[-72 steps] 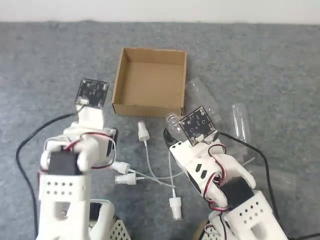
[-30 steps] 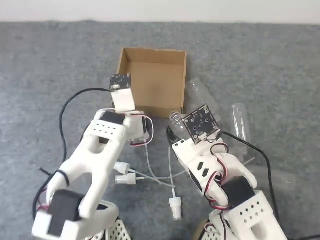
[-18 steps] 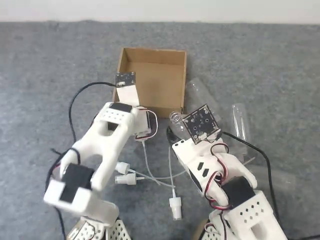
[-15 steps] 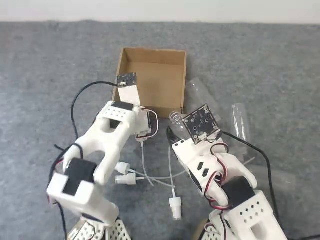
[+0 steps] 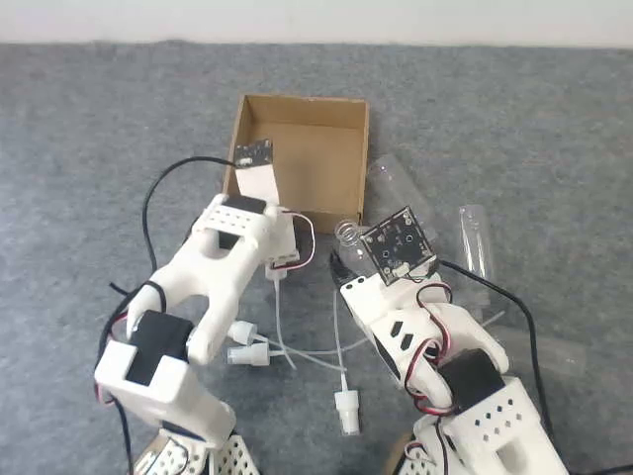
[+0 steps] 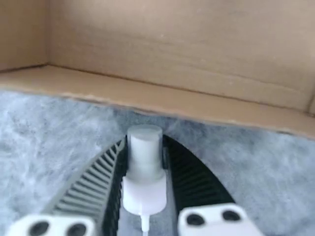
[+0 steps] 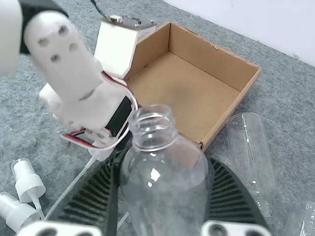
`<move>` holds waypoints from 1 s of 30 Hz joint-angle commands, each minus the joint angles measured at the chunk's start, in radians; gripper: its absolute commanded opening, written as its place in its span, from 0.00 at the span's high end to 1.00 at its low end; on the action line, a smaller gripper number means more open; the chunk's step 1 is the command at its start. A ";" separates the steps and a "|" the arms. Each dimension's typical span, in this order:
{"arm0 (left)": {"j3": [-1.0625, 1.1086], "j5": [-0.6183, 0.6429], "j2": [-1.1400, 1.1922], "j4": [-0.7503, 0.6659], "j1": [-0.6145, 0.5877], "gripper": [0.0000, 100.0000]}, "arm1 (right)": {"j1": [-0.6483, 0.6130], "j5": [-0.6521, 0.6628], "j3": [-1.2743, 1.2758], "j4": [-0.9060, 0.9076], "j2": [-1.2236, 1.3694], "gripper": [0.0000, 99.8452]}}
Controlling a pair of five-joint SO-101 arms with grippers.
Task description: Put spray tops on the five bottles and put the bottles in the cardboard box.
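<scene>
We see the left gripper [image 6: 144,146] clamped on a spray top [image 6: 143,169], the cap standing up between the two fingers. It is just in front of the near wall of the cardboard box [image 5: 307,168], and we cannot tell whether it touches. The box sits open toward the far edge of the table [image 5: 79,119], near the middle.

The right gripper [image 7: 162,164] is closed around a clear bottle [image 7: 160,191], which is upright with a bare neck, just off the box's near right corner.

Toward the near edge lie a loose spray top [image 5: 240,332], a second loose top [image 5: 247,354] just beside it, and a third loose top [image 5: 347,408] apart from them. Between the box and the table's right edge lie three more — a lying bottle [image 5: 396,188] beside the box, a farther lying bottle [image 5: 477,237] and a third by the right arm.
</scene>
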 commanded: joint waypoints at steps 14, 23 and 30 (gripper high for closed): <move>-0.025 -0.032 -0.382 0.152 -0.008 0.99 | 0.015 -0.009 -0.012 -0.027 -0.030 0.88; -0.015 -0.032 -0.580 0.152 -0.008 0.99 | 0.015 -0.009 -0.011 -0.027 -0.030 0.88; -0.015 -0.034 -0.684 0.110 -0.008 0.99 | 0.015 -0.009 -0.011 -0.027 -0.030 0.88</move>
